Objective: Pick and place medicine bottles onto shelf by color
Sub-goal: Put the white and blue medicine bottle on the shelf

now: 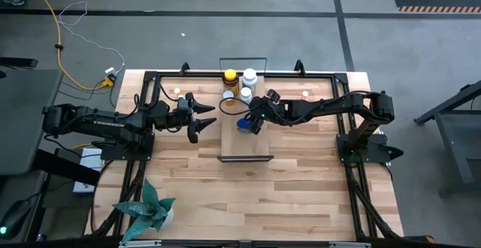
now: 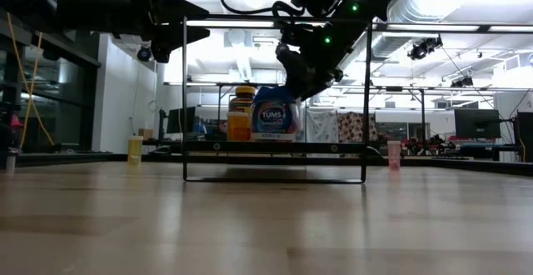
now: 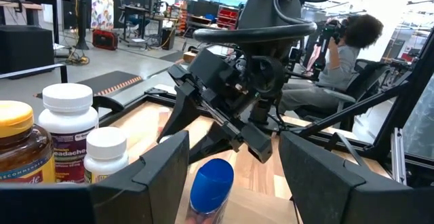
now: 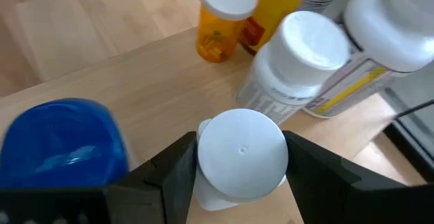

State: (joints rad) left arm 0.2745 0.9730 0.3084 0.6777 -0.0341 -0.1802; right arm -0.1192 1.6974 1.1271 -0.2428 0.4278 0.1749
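Bottles on shelf [image 1: 245, 146]: three white-capped [image 4: 313, 39], one yellow-capped [image 1: 230, 76], one blue-capped [image 4: 64, 142].

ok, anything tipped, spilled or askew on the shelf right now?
Nothing stands out. The bottles stand upright, bunched at one end of the shelf, caps on, no spill. The right gripper has its fingers either side of a white-capped bottle; the left gripper waits open beside the shelf.
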